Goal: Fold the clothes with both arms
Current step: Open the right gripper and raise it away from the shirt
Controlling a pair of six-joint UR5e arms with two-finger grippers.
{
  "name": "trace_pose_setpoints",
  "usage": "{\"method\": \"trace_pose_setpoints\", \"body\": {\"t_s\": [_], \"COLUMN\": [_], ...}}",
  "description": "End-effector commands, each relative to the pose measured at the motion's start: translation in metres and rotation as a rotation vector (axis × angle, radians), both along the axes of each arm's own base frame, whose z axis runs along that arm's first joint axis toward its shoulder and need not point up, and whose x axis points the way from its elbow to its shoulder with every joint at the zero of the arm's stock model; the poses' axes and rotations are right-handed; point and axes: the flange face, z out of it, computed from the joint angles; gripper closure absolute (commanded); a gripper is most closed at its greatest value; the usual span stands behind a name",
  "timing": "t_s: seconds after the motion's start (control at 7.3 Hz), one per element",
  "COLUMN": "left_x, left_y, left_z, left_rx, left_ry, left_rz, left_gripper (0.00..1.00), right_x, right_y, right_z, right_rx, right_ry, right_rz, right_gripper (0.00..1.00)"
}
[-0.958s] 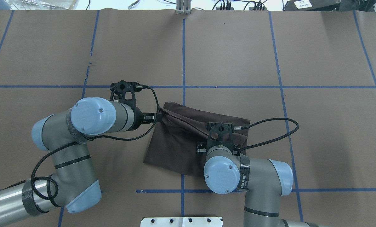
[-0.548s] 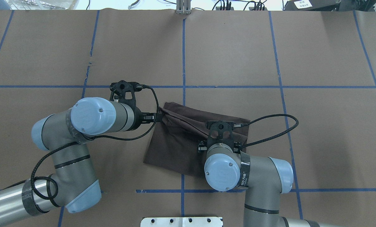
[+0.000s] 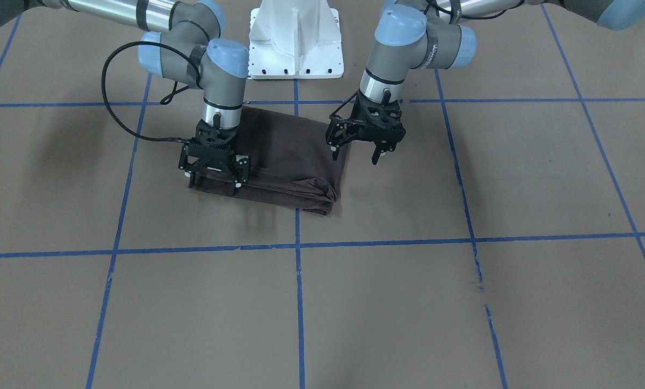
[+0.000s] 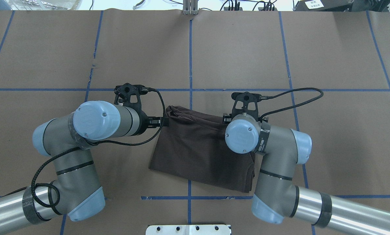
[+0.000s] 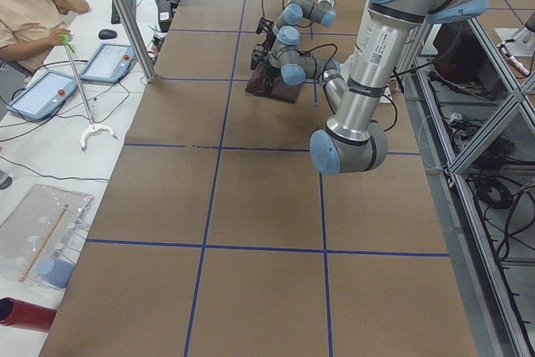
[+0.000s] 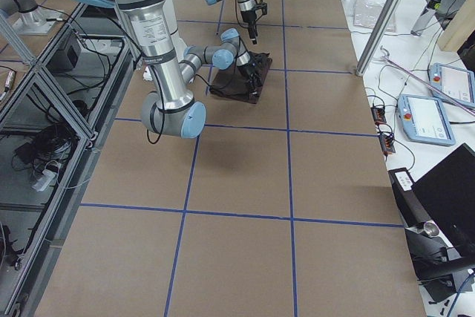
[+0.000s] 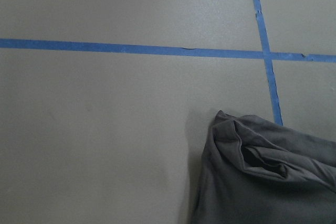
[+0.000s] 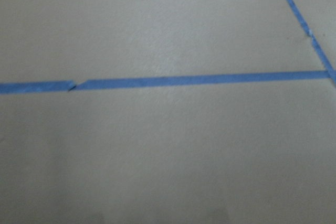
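Now dark brown folded T-shirt (image 3: pixel 284 156) lies near robot-side edge of brown paper desk (image 3: pixel 463 297). Black left claw (image 3: pixel 355 158) and black right claw (image 3: pixel 213 185) both wide open. Claw tip might snag cloth, pull fold apart.

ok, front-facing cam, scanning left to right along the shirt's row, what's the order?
right gripper → dark brown T-shirt → left gripper
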Motion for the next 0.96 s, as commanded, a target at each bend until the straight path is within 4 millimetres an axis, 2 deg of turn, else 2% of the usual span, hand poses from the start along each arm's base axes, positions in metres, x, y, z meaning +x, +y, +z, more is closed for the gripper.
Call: {"method": "trace_pose_setpoints", "body": {"t_s": [0.0, 0.14, 0.27, 0.41, 0.55, 0.82], "left_x": [0.001, 0.009, 0.021, 0.038, 0.046, 0.049], "left_y": [0.003, 0.003, 0.0, -0.008, -0.012, -0.012], "left_z": [-0.003, -0.003, 0.005, 0.003, -0.002, -0.002], "left_rx": [-0.005, -0.017, -0.026, -0.031, -0.032, -0.032], "left_ry": [0.006, 0.001, -0.02, -0.033, -0.034, -0.034], "left_rz": [0.0, 0.002, 0.005, 0.001, 0.001, 0.001], "left_gripper": [0.0, 0.0, 0.0, 0.0, 0.0, 0.0], "right_x": [0.059, 0.063, 0.061, 0.061, 0.064, 0.065], "right_y": [-0.079, -0.085, -0.082, -0.079, -0.078, -0.076], "right_z": [0.023, 0.003, -0.012, -0.019, -0.019, -0.017], "right_rx": [-0.11, -0.104, -0.07, -0.063, -0.065, -0.065], "right_ry": [-0.005, -0.136, -0.233, -0.248, -0.251, -0.25], "right_rz": [0.046, -0.012, -0.047, -0.058, -0.06, -0.06], "right_gripper": [0.0, 0.0, 0.0, 0.0, 0.0, 0.0]}}
